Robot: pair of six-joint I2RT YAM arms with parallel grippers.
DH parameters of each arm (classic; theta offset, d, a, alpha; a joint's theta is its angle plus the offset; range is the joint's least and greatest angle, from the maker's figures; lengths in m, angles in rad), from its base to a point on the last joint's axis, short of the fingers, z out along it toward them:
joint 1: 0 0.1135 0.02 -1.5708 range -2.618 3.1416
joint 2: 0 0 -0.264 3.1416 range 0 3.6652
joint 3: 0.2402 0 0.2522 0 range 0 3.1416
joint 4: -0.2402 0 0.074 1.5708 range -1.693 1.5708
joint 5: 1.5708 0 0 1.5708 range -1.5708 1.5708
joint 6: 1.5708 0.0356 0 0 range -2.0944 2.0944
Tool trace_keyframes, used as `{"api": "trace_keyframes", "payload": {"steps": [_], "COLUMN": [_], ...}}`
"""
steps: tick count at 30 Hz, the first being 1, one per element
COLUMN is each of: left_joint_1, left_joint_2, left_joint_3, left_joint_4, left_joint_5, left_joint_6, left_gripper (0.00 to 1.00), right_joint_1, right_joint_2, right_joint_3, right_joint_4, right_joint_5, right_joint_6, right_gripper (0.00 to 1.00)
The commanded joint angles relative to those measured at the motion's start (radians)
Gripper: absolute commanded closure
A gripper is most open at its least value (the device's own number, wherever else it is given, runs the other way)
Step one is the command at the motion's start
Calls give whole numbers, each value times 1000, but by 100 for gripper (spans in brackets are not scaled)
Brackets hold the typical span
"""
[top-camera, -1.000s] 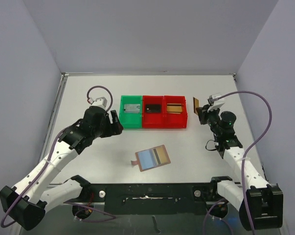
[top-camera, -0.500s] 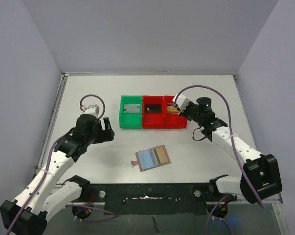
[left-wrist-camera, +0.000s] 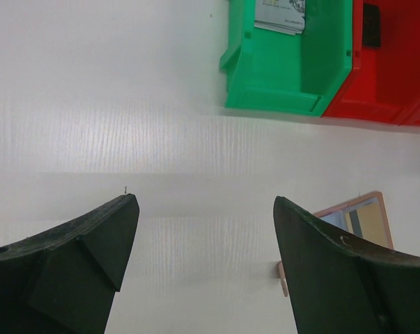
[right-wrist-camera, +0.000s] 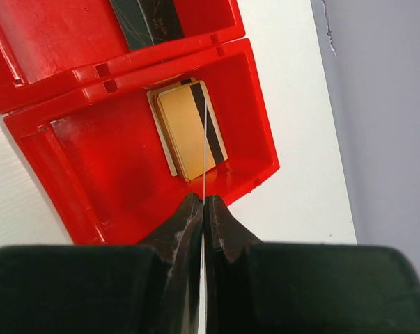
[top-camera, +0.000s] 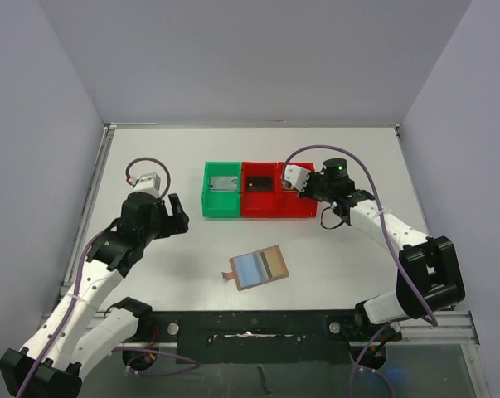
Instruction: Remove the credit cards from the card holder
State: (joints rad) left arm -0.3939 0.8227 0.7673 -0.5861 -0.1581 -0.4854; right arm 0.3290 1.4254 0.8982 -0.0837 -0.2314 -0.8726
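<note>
The brown card holder [top-camera: 259,267] lies open on the table, its light-blue lining up; part of it shows in the left wrist view [left-wrist-camera: 363,216]. My right gripper [right-wrist-camera: 204,202] is shut on a thin card [right-wrist-camera: 205,149] seen edge-on, held above the rightmost red bin [right-wrist-camera: 77,153], where gold cards [right-wrist-camera: 189,129] lie. In the top view the right gripper [top-camera: 293,179] hangs over that bin [top-camera: 297,201]. My left gripper [left-wrist-camera: 206,209] is open and empty above bare table, left of the holder; it also shows in the top view [top-camera: 173,215].
A green bin [top-camera: 221,189] holds a grey card [left-wrist-camera: 279,14]. The middle red bin [top-camera: 259,189] holds a dark card [right-wrist-camera: 147,21]. The three bins stand in a row behind the holder. Walls close the table on three sides.
My right gripper has swung left from beside the bins to above the rightmost red bin, carrying the card. My left arm has drawn back to the left, away from the green bin.
</note>
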Motion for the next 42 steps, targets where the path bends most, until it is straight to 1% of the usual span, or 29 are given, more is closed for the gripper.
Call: {"api": "trace_keyframes", "payload": {"steps": [1, 5, 8, 12, 15, 19, 29, 30, 33, 42], "left_joint_1": [23, 58, 113, 204, 241, 250, 254, 254, 256, 259], "left_joint_2": [-17, -17, -22, -40, -37, -12, -11, -10, -6, 7], "left_joint_3": [14, 11, 6, -14, -21, -20, -25, -24, -24, -24], "left_joint_4": [61, 76, 100, 138, 156, 159, 158, 158, 158, 158], "left_joint_5": [-10, 24, 98, 186, 245, 280, 278, 278, 281, 297], "left_joint_6": [19, 27, 40, 45, 48, 54, 56, 56, 56, 59], "left_gripper": [21, 21, 21, 21, 21, 21, 21, 21, 21, 20], "right_joint_1": [8, 9, 17, 27, 25, 22, 16, 16, 18, 17], "right_joint_2": [35, 99, 133, 188, 224, 272, 395, 407, 437, 462], "right_joint_3": [57, 106, 121, 147, 169, 197, 298, 304, 324, 319], "right_joint_4": [54, 5, 1, -4, -3, 5, -8, -6, -2, 17], "right_joint_5": [-18, -6, -5, 36, 62, 85, 125, 130, 146, 146], "right_joint_6": [-56, -97, -138, -174, -202, -236, -296, -304, -323, -315], "right_gripper": [100, 100, 100, 100, 100, 100, 99, 97, 96, 73]}}
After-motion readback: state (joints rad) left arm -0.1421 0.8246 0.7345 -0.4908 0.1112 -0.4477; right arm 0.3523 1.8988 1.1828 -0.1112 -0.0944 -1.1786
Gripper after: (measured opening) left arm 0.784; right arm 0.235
